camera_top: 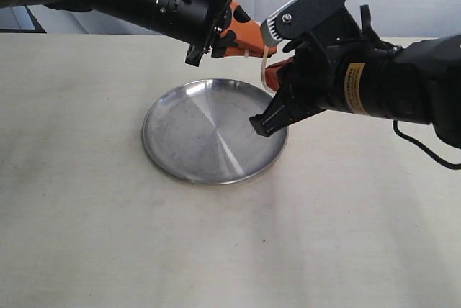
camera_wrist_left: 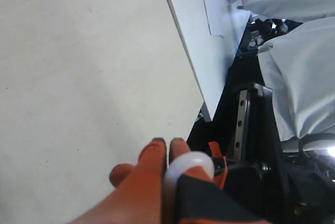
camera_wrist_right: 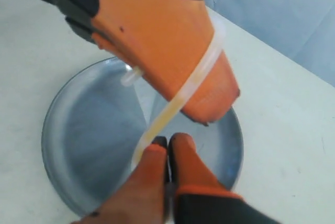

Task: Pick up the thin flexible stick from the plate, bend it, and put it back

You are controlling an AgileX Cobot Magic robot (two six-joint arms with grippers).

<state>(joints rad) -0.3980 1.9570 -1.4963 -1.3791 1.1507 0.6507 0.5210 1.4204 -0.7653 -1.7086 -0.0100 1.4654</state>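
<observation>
The plate (camera_top: pixel 189 151) lies on the table with nothing on it. Both grippers hang close together above its far rim. The thin flexible stick (camera_top: pixel 262 68) spans the short gap between them as a pale bent strand. My left gripper (camera_top: pixel 265 50) is shut on one end; in its wrist view the stick (camera_wrist_left: pixel 191 161) curls over the shut gripper (camera_wrist_left: pixel 167 141). My right gripper (camera_top: pixel 269 78) is shut on the other end. In the right wrist view the stick (camera_wrist_right: pixel 183 96) arcs from that gripper (camera_wrist_right: pixel 167 141) across the left gripper's orange finger (camera_wrist_right: pixel 172 51), above the plate (camera_wrist_right: pixel 78 130).
The cream table (camera_top: pixel 86 214) stretches wide around the plate. Its far edge (camera_wrist_left: pixel 183 62) runs behind the grippers. Beyond that edge hangs a pale grey-white curtain.
</observation>
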